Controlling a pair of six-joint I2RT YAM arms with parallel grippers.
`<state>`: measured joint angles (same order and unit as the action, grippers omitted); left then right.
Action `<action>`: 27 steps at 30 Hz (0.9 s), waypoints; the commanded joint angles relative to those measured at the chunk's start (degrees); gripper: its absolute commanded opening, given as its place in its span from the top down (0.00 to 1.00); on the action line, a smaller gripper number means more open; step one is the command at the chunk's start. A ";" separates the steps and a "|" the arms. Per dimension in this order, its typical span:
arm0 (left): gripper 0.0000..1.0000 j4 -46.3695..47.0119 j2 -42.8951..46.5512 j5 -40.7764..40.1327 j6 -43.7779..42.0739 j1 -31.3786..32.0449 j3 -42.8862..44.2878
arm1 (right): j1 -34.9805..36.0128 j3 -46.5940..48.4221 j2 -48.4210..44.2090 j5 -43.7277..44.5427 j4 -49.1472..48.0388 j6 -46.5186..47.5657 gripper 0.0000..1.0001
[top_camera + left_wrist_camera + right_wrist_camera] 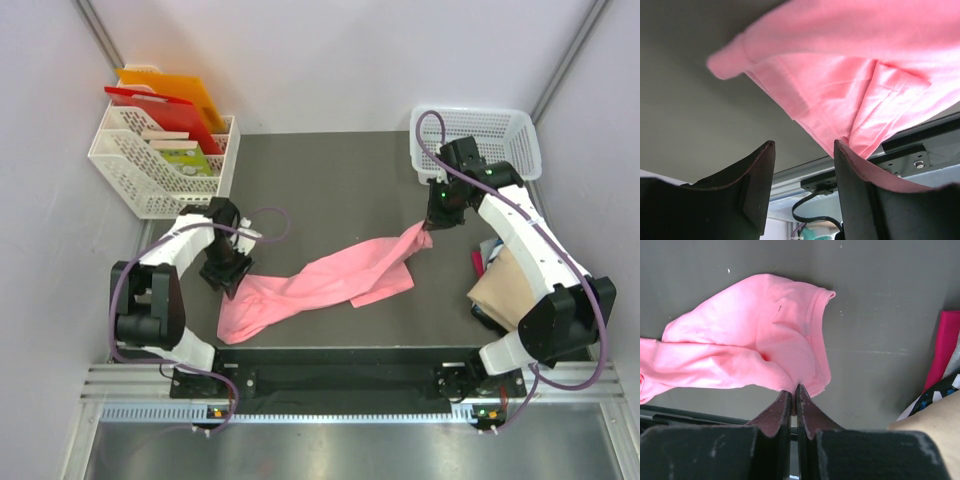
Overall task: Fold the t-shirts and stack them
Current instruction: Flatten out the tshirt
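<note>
Top view. The salmon-pink t-shirt lies stretched, rumpled, across the dark table between both arms. The right gripper, fingers pressed together, pinches the shirt's far right edge. The left gripper sits at the shirt's near left end, jaws apart, cloth below its fingers. A tan t-shirt tops the stack at right, near the white basket.

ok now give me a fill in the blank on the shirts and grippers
1. The right gripper is ____ on an edge of the salmon-pink cloth t-shirt.
2. The left gripper stands ____, with pink cloth below its fingers.
3. The folded tan-beige cloth shirt lies on the robot's ____ side.
Missing words: shut; open; right.
</note>
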<state>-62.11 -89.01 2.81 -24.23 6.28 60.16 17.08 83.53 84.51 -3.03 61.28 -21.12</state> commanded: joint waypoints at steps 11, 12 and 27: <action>0.51 4.45 -5.72 -0.35 -0.82 0.48 -2.33 | 0.67 0.59 -1.01 -0.14 -2.65 -1.55 1.00; 0.51 4.80 -6.17 -0.43 -0.91 0.48 -2.33 | 0.67 0.67 -0.93 -0.05 -2.65 -1.64 1.00; 0.71 7.53 -11.36 -0.79 -0.12 0.48 0.13 | 1.11 3.31 0.83 0.13 -1.77 -1.64 1.00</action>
<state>-56.03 -99.72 1.61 -24.10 6.50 58.30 17.52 83.64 84.64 -3.07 60.84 -22.35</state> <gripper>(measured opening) 0.307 0.019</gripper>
